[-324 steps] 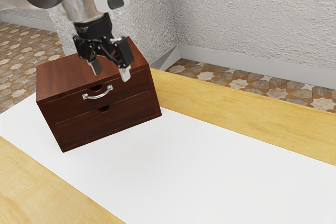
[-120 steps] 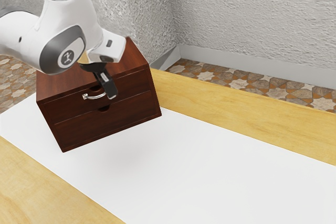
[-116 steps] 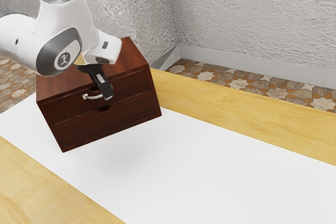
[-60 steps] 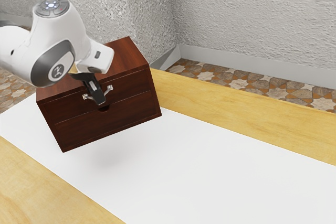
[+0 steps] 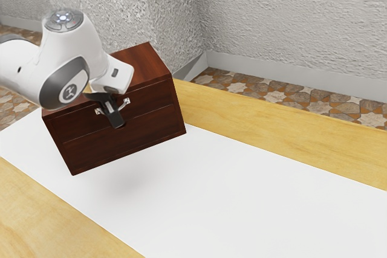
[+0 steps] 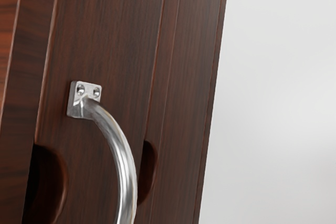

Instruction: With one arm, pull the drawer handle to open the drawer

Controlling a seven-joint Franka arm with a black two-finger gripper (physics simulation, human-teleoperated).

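Cabinet (image 5: pixel 130 134) on mat (image 5: pixel 242 197), gripper (image 5: pixel 114 118) at handle (image 6: pixel 122 150) (top drwr (image 5: pixel 150 96)), wall (image 5: pixel 272 10) behind

Dark smooth wood cabinet (image 5: pixel 124 131), shiny metal handle (image 6: pixel 118 148), matt white sheet (image 5: pixel 230 191), rough plaster wall (image 5: pixel 290 10)

Dark reddish-brown wooden cabinet (image 5: pixel 121 140) with two stacked drawers, set at an angle. Upper drawer (image 5: pixel 151 96) shut, its face flush with the cabinet's front. Across that face, a curved silver bar handle (image 6: pixel 119 150), bowed outward from the cabinet and fixed through a small square two-screw plate (image 6: pixel 84 94). Rounded recess (image 6: pixel 148 171) cut into each drawer front.
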